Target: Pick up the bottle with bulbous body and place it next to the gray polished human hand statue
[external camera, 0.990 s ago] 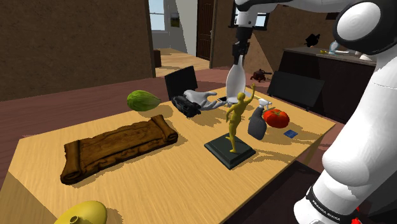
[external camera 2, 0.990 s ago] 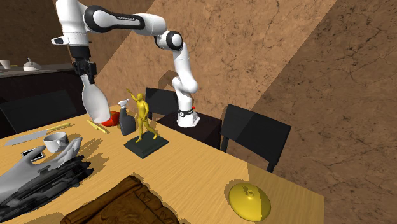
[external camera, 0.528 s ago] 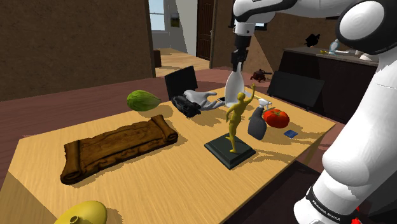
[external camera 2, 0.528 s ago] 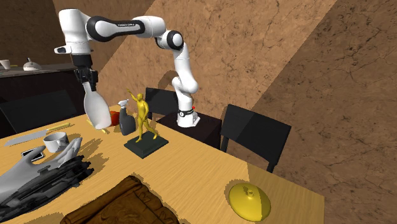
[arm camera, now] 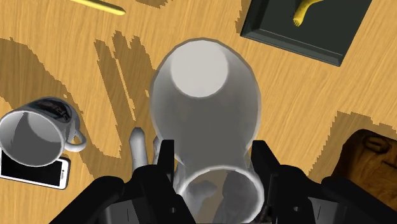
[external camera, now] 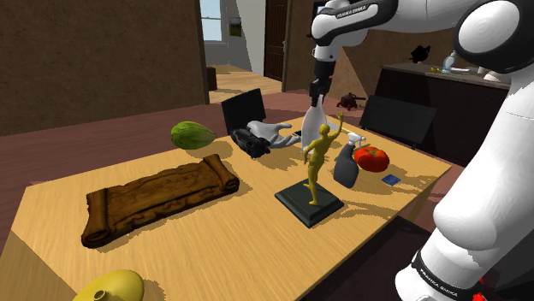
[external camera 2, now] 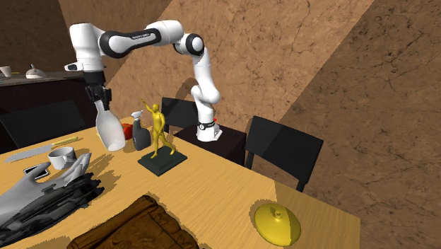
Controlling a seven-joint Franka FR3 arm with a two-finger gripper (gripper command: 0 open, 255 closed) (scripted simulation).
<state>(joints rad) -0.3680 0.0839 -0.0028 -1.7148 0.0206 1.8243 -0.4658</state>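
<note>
"Now, near the gray hand statue, is the white bottle lower than 1 second ago?"

"Yes. It hangs tilted over the table, neck clasped in the gripper, between statue and gold figurine; release looks close."

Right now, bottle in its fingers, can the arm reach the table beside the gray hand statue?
Probably yes. The fingers clasp the bottle over bare table close to the hand statue; the mug and gold figurine stand off to either side, leaving the drop free.
</note>
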